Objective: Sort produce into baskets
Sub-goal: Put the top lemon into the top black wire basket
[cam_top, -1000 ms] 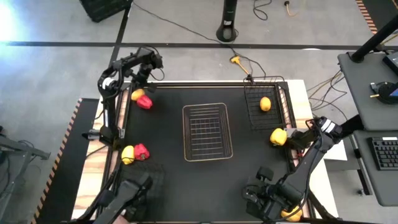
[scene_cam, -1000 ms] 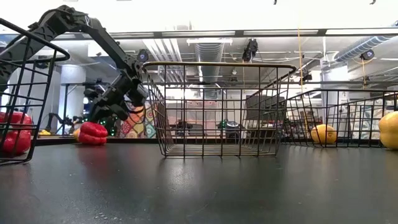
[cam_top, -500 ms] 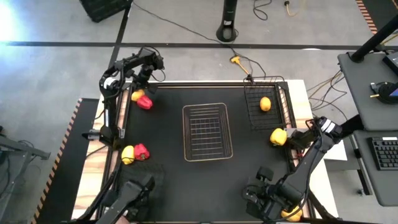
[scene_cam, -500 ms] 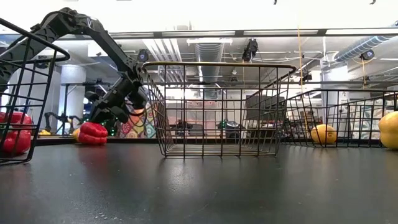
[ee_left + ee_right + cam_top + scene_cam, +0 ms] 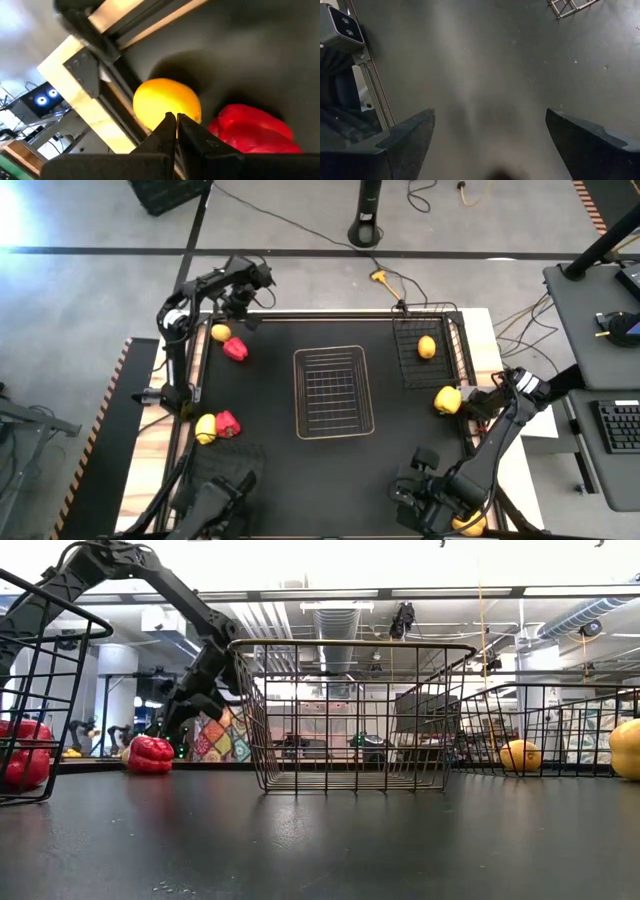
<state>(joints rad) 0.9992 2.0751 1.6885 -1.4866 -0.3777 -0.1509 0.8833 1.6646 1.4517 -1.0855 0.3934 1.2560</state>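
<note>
Up and away from the lemon [image 5: 221, 332] and red pepper [image 5: 235, 348] went the shut left gripper [image 5: 244, 298], with nothing held; only one basket [image 5: 448, 360] had fruit, while the right gripper [image 5: 487, 145] waited wide open.

Left arm [image 5: 185, 315]: dark, slender jointed links, looking matte black from above, showing a pale silver-white collar at the elbow joint and black cabling trailing along the links.

Left gripper [image 5: 176, 119]: two thin black fingers, flat-sided and tapering to narrow tips, sitting pressed together with only a hairline seam between them.

Right arm [image 5: 500, 435]: same dark build, carrying a white-and-silver fitting near its upper joint and a bulky black wrist block.

Right gripper [image 5: 490, 145]: two broad, wedge-shaped matte black fingers [image 5: 402, 142], smooth-faced with bevelled edges, standing wide apart. No screws or markings are showing on them.
</note>
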